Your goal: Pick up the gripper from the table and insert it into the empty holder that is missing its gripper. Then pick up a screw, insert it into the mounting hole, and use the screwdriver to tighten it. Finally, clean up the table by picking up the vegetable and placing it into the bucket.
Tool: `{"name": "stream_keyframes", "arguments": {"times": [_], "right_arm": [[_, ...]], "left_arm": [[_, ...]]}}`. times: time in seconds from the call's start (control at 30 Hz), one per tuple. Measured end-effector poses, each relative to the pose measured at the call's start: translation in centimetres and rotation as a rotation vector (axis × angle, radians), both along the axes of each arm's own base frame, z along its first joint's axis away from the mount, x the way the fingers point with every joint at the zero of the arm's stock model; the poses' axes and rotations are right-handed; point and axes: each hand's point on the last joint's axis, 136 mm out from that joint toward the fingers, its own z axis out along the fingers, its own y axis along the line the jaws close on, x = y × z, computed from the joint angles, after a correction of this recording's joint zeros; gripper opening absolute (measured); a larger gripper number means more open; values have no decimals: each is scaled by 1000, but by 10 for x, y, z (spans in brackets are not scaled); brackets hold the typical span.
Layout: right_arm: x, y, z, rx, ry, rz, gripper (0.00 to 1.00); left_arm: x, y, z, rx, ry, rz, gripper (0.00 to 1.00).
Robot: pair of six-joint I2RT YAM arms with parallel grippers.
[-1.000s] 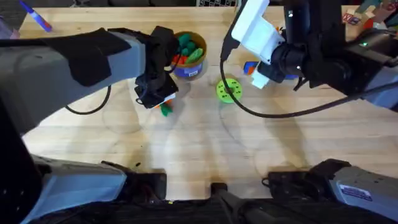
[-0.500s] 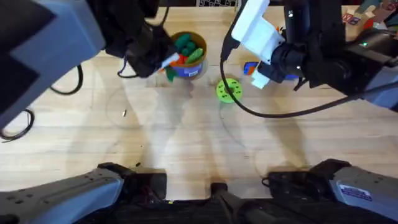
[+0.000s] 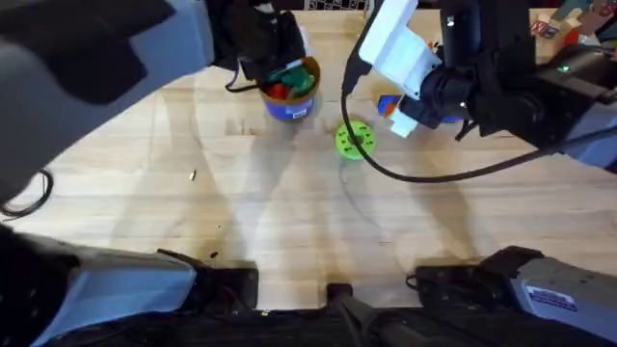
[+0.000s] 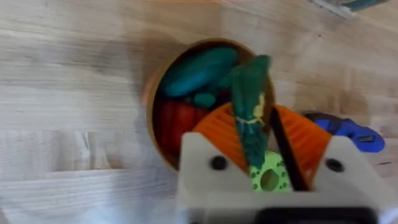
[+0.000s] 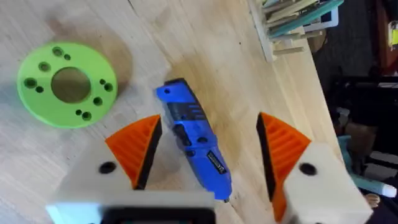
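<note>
My left gripper [image 4: 252, 134] is opening to let go of the vegetable [image 4: 249, 93], a dark green leafy toy that sticks out past the orange fingers. It hangs just above the bucket [image 4: 151, 93], which holds a teal and a red toy. From overhead the bucket [image 3: 292, 109] stands at the back of the table under the left arm. My right gripper [image 5: 208, 121] is open and low over the table. The blue screwdriver [image 5: 194, 149] lies flat between its fingers. A small screw [image 3: 193, 175] lies on the left part of the table. The loose gripper piece and the holder are out of view.
A lime-green disc [image 3: 354, 139] lies between the bucket and the right gripper [image 3: 400, 108], also seen close by as a disc [image 5: 67, 84]. A black cable [image 3: 415, 177] droops from the right arm across the middle. Wooden sticks [image 5: 292, 22] lie at the table's far edge.
My left gripper has lifted the vegetable off the table and carried it back and to the right, over the bucket. The right arm has not moved.
</note>
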Motion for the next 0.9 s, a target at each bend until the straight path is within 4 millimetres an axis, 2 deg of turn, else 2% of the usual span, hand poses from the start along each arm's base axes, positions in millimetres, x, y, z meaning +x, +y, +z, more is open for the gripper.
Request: {"name": "stream_keyframes", "arguments": {"times": [0.13, 0.17, 0.33, 0.47, 0.57, 0.7, 0.83, 0.9], "right_arm": [[0, 0, 0, 2, 0, -2, 906], [0, 0, 0, 5, 0, -5, 906], [-4, -2, 2, 40, 9, -44, 906], [-16, -7, 18, 104, -10, -97, 906], [-26, -12, 39, 169, -51, -134, 906], [-38, -18, 81, 269, -161, -158, 906], [-52, -24, 116, 376, -260, -184, 906], [-58, -27, 127, 420, -290, -196, 906]], "left_arm": [[1, -1, -21, 25, 45, -11, 942], [1, -1, -22, 28, 48, -14, 973], [-2, 0, -14, 35, 30, -35, 988], [-15, 5, 12, 53, -14, -75, 985], [-35, 11, 39, 84, -58, -129, 987], [-66, 23, 71, 141, -123, -212, 987], [-93, 33, 86, 193, -147, -277, 987], [-101, 36, 90, 207, -156, -295, 988]]}}
